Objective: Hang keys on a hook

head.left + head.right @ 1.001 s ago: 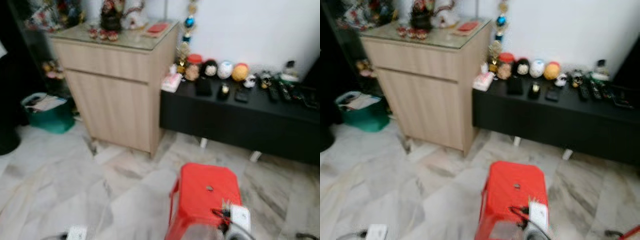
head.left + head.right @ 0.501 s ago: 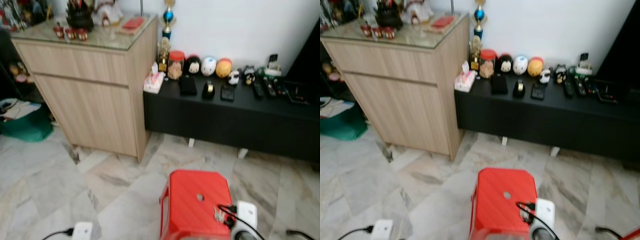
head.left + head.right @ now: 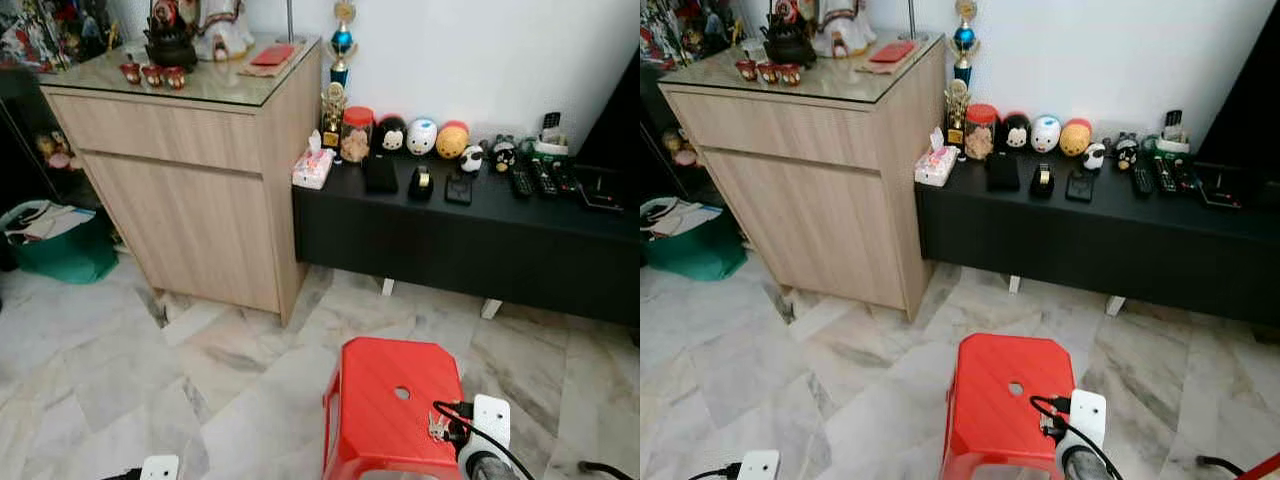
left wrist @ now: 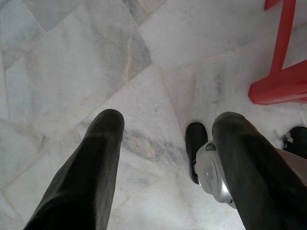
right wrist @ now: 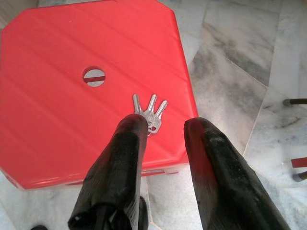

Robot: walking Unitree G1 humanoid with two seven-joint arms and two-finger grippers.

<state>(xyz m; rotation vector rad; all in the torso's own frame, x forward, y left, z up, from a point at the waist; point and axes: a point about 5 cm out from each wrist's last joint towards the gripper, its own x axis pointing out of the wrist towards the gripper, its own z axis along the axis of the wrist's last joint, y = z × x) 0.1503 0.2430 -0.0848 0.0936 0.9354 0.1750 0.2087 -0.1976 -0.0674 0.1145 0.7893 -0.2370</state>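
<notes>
Red stool (image 5: 72, 96) bears 3 keys (image 5: 151, 111); spread right gripper (image 5: 160, 129) should straddle them, then pinch squarely.

Looks like a living room in somebody's home. The floor (image 3: 100, 360) is grey-veined white marble tile, and a light wood cabinet (image 3: 190, 190) with a glass top stands against a plain white wall (image 3: 480, 50), with figurines (image 3: 195, 30) and little red cups (image 3: 152, 74) on it. Next to it runs a low black TV bench (image 3: 470, 235) lined with everyday clutter: a tissue box (image 3: 313, 168), a trophy (image 3: 335, 75), a red-lidded jar (image 3: 355, 135), round cartoon plush heads (image 3: 422, 136) and a few remote controls (image 3: 535, 180). A red plastic stool (image 3: 385, 405) sits out on the floor, and a green bin (image 3: 55, 245) stuffed with papers is tucked beside the cabinet.
</notes>
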